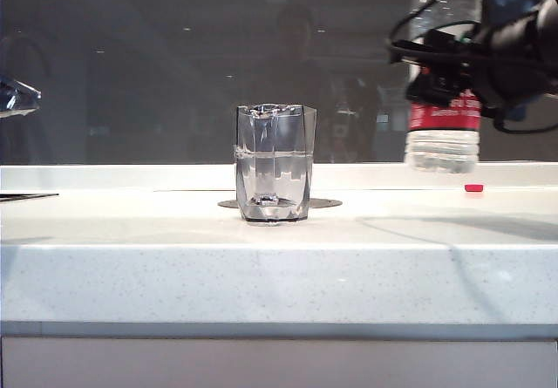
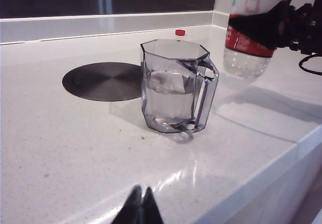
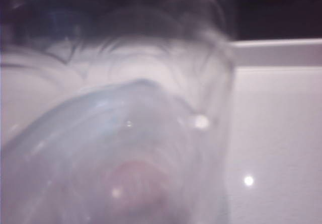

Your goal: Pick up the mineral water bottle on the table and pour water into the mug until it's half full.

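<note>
While the clear, grey-tinted faceted glass mug (image 1: pixel 274 163) stands half full on the white speckled surface (image 1: pixel 279 270), the right pincer (image 1: pixel 453 61) clamps the clear red-labelled mineral water bottle (image 1: pixel 443 113) aloft beside it, top cropped. Left pincer (image 2: pixel 141 206) tips meet.

A dark glass pane (image 1: pixel 174 65) runs behind the counter, catching dim reflections of a seated figure and small points of light. A pale ledge (image 1: pixel 131 176) lines its foot, and a plain light panel (image 1: pixel 261 364) shows beneath the front edge
</note>
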Available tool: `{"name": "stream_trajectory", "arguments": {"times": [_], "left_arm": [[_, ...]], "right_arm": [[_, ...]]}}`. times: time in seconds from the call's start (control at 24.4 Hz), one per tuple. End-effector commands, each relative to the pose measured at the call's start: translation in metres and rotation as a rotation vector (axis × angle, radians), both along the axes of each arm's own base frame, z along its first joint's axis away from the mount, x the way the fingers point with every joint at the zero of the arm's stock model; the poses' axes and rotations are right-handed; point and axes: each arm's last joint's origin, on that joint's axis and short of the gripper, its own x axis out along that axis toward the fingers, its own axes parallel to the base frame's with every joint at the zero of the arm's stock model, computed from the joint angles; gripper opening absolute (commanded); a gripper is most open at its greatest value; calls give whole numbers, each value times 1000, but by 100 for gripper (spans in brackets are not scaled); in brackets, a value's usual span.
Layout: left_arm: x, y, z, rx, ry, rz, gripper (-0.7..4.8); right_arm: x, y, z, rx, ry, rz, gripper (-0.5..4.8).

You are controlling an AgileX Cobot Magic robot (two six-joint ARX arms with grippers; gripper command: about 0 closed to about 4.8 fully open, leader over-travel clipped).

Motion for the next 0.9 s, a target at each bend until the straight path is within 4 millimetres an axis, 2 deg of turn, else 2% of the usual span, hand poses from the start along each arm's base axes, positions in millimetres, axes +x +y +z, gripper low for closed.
{"name": "stream_trajectory", "arguments": {"times": [0.04, 0.2, 0.25, 0.33, 0.57, 0.61, 0.66, 0.74, 0.78, 0.9], "left_arm": [[0, 0, 2, -8, -13, -3, -4], [0, 0, 2, -8, -13, 0, -4], [0, 0, 2, -8, -13, -1, -4], [0, 0, 2, -8, -13, -1, -4], [0, 0, 2, -8, -13, -1, -4], [0, 0, 2, -8, -13, -1, -4], [0, 0, 2, -8, -13, -1, -4], [0, 0, 2, -8, -12, -1, -4], [0, 0, 2, -8, -13, -1, -4], [0, 0, 2, -8, -13, -1, -4]], "right_arm": [[3, -2, -6, 62, -91, -9, 186], [10, 3, -22, 77, -120, 13, 194], [12, 4, -27, 93, -118, 14, 219], [13, 4, -33, 84, -97, 13, 225], [14, 6, -42, 63, -57, 38, 243], [14, 5, -43, 61, -52, 39, 261], [14, 5, -43, 61, -52, 39, 301], [13, 5, -44, 60, -49, 42, 421], [12, 5, -45, 59, -47, 42, 453], [9, 3, -47, 59, -46, 42, 454]]}}
